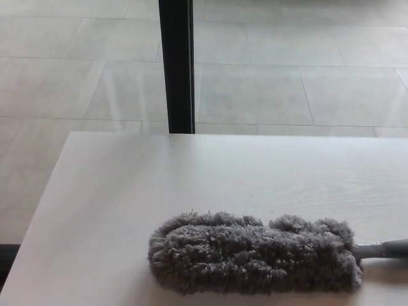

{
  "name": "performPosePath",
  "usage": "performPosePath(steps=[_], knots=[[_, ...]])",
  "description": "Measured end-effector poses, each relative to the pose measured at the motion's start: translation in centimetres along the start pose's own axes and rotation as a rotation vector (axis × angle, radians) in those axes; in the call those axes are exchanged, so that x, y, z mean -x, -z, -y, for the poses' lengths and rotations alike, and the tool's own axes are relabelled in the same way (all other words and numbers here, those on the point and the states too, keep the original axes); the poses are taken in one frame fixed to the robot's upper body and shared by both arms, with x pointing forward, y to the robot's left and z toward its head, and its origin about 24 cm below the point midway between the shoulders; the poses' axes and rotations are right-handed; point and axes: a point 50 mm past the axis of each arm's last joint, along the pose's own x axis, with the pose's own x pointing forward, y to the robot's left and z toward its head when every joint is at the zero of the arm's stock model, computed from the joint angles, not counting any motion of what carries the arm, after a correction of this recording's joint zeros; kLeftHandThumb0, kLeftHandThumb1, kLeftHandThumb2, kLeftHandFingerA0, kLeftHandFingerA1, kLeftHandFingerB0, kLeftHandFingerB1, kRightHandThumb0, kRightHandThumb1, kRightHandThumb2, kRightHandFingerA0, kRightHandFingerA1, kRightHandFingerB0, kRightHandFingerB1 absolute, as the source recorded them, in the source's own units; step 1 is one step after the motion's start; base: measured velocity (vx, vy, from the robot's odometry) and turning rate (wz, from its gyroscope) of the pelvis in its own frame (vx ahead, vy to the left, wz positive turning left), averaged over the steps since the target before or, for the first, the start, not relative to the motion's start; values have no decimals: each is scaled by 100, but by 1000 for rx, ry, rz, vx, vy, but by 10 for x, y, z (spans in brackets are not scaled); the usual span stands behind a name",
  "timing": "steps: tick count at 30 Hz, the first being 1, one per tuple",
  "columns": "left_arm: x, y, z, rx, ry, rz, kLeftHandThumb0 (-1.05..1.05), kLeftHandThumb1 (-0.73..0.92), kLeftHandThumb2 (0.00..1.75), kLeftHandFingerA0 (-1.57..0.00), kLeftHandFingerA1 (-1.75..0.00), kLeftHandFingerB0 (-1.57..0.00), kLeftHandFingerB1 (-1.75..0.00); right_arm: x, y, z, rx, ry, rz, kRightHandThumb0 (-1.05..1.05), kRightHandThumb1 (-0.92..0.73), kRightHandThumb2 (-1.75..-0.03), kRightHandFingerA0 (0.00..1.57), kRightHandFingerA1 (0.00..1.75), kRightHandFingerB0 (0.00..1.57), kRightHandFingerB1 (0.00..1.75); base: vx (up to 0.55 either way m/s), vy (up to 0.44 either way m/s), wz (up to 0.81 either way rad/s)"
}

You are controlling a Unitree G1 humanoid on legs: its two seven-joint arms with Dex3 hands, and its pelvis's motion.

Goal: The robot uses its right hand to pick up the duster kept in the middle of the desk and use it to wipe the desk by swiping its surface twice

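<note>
While neither robot hand shows, so their state cannot be told, grey fluffy duster (255, 254) lies flat on pale desk (127, 185), near front edge, handle (382, 249) pointing right, black post (176, 64) beyond.

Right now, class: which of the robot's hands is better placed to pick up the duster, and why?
Right, probably. The duster lies on the desk with its handle pointing to the robot's right edge. Neither hand is in view.

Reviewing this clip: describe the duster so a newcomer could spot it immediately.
Start at the pale wooden desk filling the lower frame. Near its front edge lies the duster, a fluffy grey oblong with a grey handle running right. Nothing else rests on the desk.
</note>
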Motion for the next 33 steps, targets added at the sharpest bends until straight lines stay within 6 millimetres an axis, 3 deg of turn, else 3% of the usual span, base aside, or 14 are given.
performPosePath(steps=[5, 6, 7, 8, 10, 11, 14, 20, 21, 23, 24, 30, 31, 33], knots=[[0, 0, 0, 8, 4, 0, -54, 71, 61, -67, -63, -50, -45, 0, 10, -46, 64, -192, -34, -73, -68, -61, 49, 58, 31, 32, 0, 0, 0], [0, 0, 0, 10, 5, 0, -56, 69, 61, -67, -62, -51, -44, 2, 13, -54, 74, -226, -40, -79, -57, -93, 49, 65, 27, 45, 0, 0, 0], [0, 0, 0, 11, 5, 1, -56, 69, 61, -67, -62, -51, -44, 4, 16, -63, 91, -267, -49, -79, -57, -93, 49, 65, 27, 45, 0, 0, 0], [0, 0, -1, 12, 5, 1, -55, 71, 61, -68, -64, -49, -44, 6, 19, -70, 105, -298, -58, -72, -65, -61, 51, 58, 35, 33, 0, 0, 0], [0, 1, -1, 13, 5, 0, -55, 70, 61, -67, -61, -50, -44, 11, 25, -82, 132, -359, -77, -71, -65, -61, 52, 60, 36, 34, 0, 0, 0], [0, 1, -1, 12, 5, 0, -54, 69, 60, -67, -63, -49, -44, 14, 28, -86, 142, -378, -84, -72, -56, -91, 50, 69, 33, 48, 0, 0, 0], [1, 1, -2, 16, 6, -1, -55, 69, 61, -68, -61, -50, -43, 26, 40, -103, 189, -474, -122, -69, -56, -91, 50, 69, 34, 49, 0, 0, 0], [1, 3, -2, 20, 10, -4, -51, 70, 61, -68, -62, -50, -44, 40, 59, -115, 297, -596, -161, -65, -55, -93, 44, 69, 28, 50, 0, 0, 0], [1, 3, -2, 21, 10, -4, -52, 71, 61, -66, -62, -48, -44, 40, 59, -115, 305, -601, -160, -67, -71, -61, 40, 66, 31, 39, 0, 0, 0], [1, 3, -3, 25, 10, -4, -52, 70, 61, -68, -64, -50, -45, 40, 62, -116, 346, -623, -153, -67, -70, -61, 35, 63, 30, 37, 0, 0, 0], [1, 3, -3, 25, 10, -4, -51, 70, 61, -67, -62, -48, -45, 40, 64, -116, 370, -635, -151, -67, -68, -61, 21, 57, 26, 34, 0, 0, 0], [1, 3, -3, 24, 11, -5, -54, 71, 61, -68, -61, -51, -44, 41, 71, -123, 471, -690, -136, -77, -72, -62, 7, 64, 21, 36, 0, 0, 0], [1, 3, -3, 24, 12, -5, -54, 71, 61, -68, -61, -49, -43, 41, 71, -124, 485, -697, -134, -80, -55, -94, 3, 58, 15, 48, 0, 0, 0], [1, 3, -3, 24, 12, -5, -54, 70, 61, -66, -60, -47, -42, 41, 73, -127, 524, -716, -128, -80, -55, -92, 3, 57, 16, 47, 0, 0, 0]])
